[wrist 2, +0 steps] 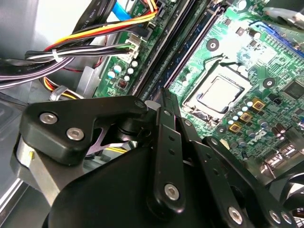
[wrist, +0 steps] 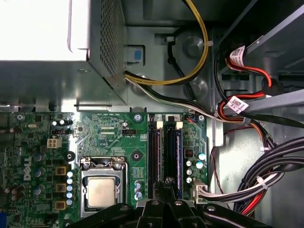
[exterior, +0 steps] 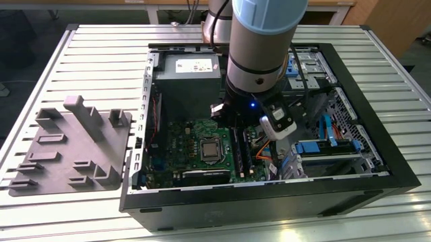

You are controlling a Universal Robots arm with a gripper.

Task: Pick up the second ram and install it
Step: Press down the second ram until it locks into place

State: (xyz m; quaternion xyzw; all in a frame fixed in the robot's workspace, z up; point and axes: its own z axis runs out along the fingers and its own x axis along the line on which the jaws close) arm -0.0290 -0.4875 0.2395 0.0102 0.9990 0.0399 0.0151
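Your pincer (exterior: pixel 231 126) is down inside the open computer case (exterior: pixel 269 194), which lies on the slatted surface (exterior: pixel 101 45). It hangs over the green motherboard (exterior: pixel 192 138), on the exterior view's right of the square silver processor (exterior: pixel 211 149). In both wrist views the pincer's tip (wrist: pixel 166 183) (wrist 2: pixel 164 95) sits right above the long black memory slots (wrist: pixel 164 147), with the processor (wrist: pixel 101 192) (wrist 2: pixel 221 95) just beside them.

The pincer is clenched and grasping nothing. A blue stick (wrist: pixel 179 156) (wrist 2: pixel 190 45) stands edge-on in the slots close to the tip. You cannot tell whether that is the second ram.

A bundle of coloured cables (wrist 2: pixel 95 40) runs past the slots. A grey moulded holder (exterior: pixel 67 146) lies on the surface at the exterior view's left, right beside the case.
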